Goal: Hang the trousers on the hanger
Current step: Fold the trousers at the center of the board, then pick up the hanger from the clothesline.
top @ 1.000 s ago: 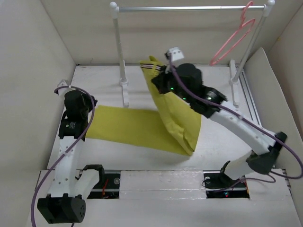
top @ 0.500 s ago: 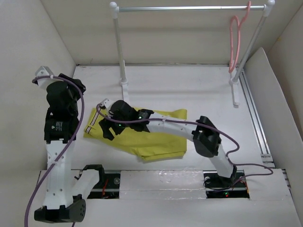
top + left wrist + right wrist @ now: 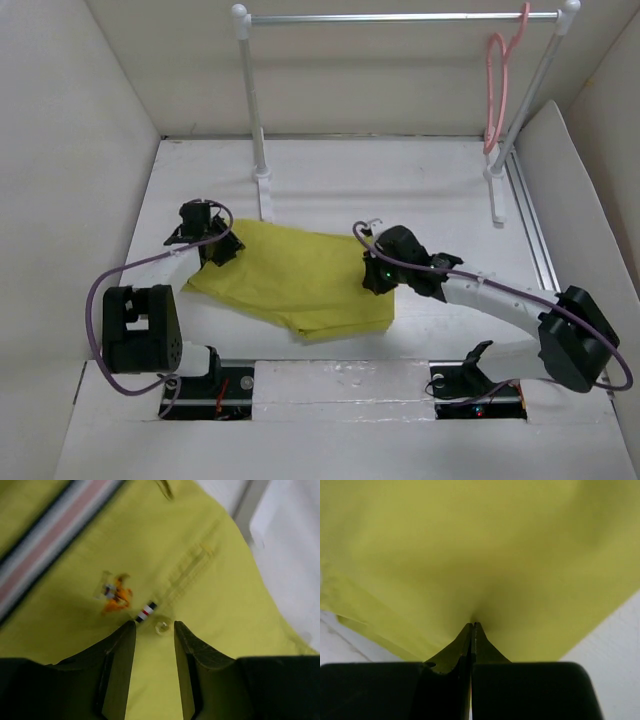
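The yellow-green trousers (image 3: 300, 280) lie folded flat on the white table. My left gripper (image 3: 213, 247) sits low on their left end. In the left wrist view it (image 3: 155, 626) is open, with a small clear button and flat cloth (image 3: 210, 580) between its fingers, and the striped waistband (image 3: 45, 540) runs at the upper left. My right gripper (image 3: 372, 276) is moving just above the right part of the trousers. In its own view the jaws (image 3: 473, 625) are shut, their tips empty above the cloth (image 3: 485, 545). The pink hanger (image 3: 496, 90) hangs from the rail's right end, far from both grippers.
A white-posted rack stands at the back, with its left post (image 3: 254, 110), right post (image 3: 525, 100) and metal rail (image 3: 400, 16). White walls enclose the table on three sides. A metal track (image 3: 535, 230) runs along the right edge.
The trousers, first lifted by the right gripper, now lie on the table. The left gripper came down onto their left end. The right gripper moved from that end to the right part.
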`<state>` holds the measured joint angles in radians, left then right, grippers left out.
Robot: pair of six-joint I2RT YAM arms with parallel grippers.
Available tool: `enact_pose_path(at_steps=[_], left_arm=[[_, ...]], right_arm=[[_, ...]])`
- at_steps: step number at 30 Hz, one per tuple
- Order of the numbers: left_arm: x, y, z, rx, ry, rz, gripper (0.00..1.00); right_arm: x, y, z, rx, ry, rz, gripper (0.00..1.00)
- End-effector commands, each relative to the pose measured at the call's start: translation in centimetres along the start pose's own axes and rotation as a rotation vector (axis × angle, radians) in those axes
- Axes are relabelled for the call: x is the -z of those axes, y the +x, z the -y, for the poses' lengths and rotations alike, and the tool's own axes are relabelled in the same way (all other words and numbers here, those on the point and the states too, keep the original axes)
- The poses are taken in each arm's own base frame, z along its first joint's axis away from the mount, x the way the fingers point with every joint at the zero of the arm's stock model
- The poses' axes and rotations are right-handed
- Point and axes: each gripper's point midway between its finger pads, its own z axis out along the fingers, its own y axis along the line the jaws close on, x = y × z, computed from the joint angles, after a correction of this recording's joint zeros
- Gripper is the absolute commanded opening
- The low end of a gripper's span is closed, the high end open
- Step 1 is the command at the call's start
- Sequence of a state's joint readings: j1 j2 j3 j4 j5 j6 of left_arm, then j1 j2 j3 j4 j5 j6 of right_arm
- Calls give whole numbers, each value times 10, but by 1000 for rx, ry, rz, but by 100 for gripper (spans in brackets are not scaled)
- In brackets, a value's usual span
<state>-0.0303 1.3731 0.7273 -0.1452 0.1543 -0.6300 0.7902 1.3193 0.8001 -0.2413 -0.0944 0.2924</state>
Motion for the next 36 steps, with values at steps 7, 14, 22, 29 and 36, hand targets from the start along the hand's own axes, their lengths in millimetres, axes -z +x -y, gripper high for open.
enact_pose_path(at_steps=[7, 14, 22, 29, 36], left_arm=[[22, -55, -92, 382, -84, 216, 35], [77, -95, 26, 135, 155, 341, 37], [17, 6, 101, -75, 206, 43, 35], [-13, -15, -21, 123, -30, 96, 33], [27, -54, 9, 135, 127, 192, 34]], right_arm=[[-2, 43, 99, -187, 128, -38, 4], [31, -29, 91, -75, 155, 52, 46], [-17, -41, 87, -73, 57, 56, 18], [-43, -18, 136, -172, 131, 1, 0], [11, -117, 67, 96, 41, 61, 39]])
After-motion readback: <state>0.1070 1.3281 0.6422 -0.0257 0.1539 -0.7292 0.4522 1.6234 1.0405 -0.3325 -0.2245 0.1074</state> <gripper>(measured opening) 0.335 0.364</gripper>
